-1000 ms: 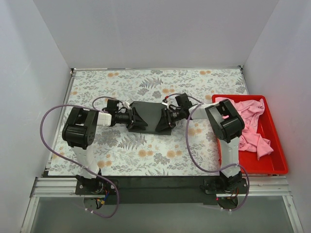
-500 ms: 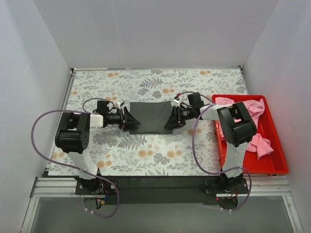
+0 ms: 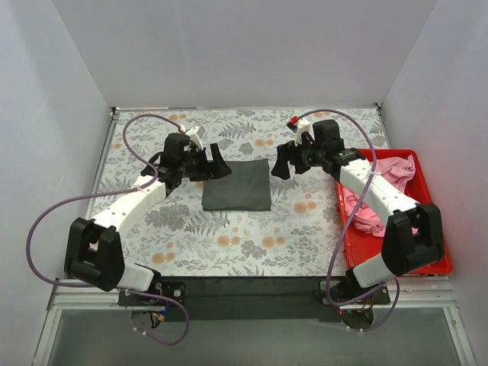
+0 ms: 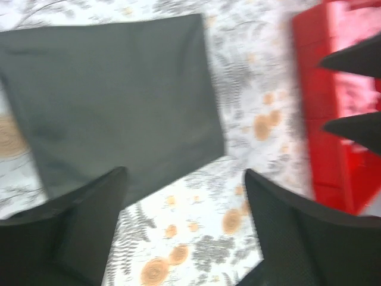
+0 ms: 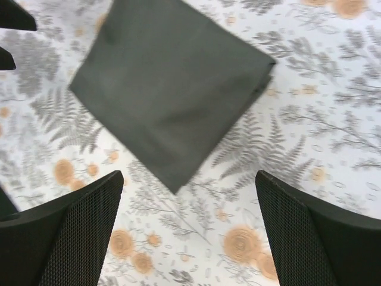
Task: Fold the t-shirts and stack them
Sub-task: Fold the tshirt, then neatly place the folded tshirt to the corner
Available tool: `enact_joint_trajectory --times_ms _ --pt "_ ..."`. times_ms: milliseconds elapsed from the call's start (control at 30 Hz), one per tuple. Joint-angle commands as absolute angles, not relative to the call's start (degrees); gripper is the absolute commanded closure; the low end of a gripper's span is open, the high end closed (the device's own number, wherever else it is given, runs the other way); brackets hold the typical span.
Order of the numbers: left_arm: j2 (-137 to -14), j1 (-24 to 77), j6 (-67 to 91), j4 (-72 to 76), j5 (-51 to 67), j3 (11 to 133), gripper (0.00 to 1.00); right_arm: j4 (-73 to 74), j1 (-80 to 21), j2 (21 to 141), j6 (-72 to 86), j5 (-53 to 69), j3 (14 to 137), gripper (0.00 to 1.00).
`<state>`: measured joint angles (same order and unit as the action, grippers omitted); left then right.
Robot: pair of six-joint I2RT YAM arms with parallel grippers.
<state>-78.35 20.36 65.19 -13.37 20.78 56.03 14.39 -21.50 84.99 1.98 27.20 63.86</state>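
Right wrist view. Right hand (image 5: 187, 179): both black mesh-faced fingers (image 5: 71, 232) spread wide apart, one at each lower corner of the frame.

Ahead of the hand, in line with the gap between the fingers: dark grey t-shirt (image 5: 169, 89), folded to a compact four-sided pad. It lies flat and smooth and is turned diagonally to the hand, with one corner pointing back into the gap. Stacked fold edges show at the corner on the right-finger side.

Floral bench cloth (image 5: 309, 119), grey ferns and orange blooms, is visible all round the t-shirt.

Far ahead on the left-finger side: left hand (image 5: 24, 45). Only two pointed black fingertips (image 5: 13, 16) are in frame, apart from each other and clear of the t-shirt.
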Motion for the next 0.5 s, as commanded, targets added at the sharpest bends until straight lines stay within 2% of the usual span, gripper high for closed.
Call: enact_joint_trajectory --times_ms 0,67,167,333,467 --pt "-81.6 21.2 62.3 -20.4 9.8 59.5 0.16 19.7 -21.6 85.7 -4.4 15.7 68.9 0.02" --pt "-86.2 25.4 60.8 -23.7 0.8 62.1 0.12 19.8 -21.6 86.4 -3.7 11.5 70.5 0.02" --pt "-90.3 29.4 64.6 -27.8 -4.8 64.2 0.12 21.0 -21.7 87.8 -4.0 10.8 72.4 0.02" --pt "-84.8 25.7 64.2 -22.2 -2.7 62.4 0.11 21.4 -29.6 90.5 -4.9 5.4 74.7 0.01" --pt "-87.0 24.4 64.5 -28.7 -5.3 65.2 0.11 22.1 -38.0 98.1 -3.0 1.2 78.4 0.02"
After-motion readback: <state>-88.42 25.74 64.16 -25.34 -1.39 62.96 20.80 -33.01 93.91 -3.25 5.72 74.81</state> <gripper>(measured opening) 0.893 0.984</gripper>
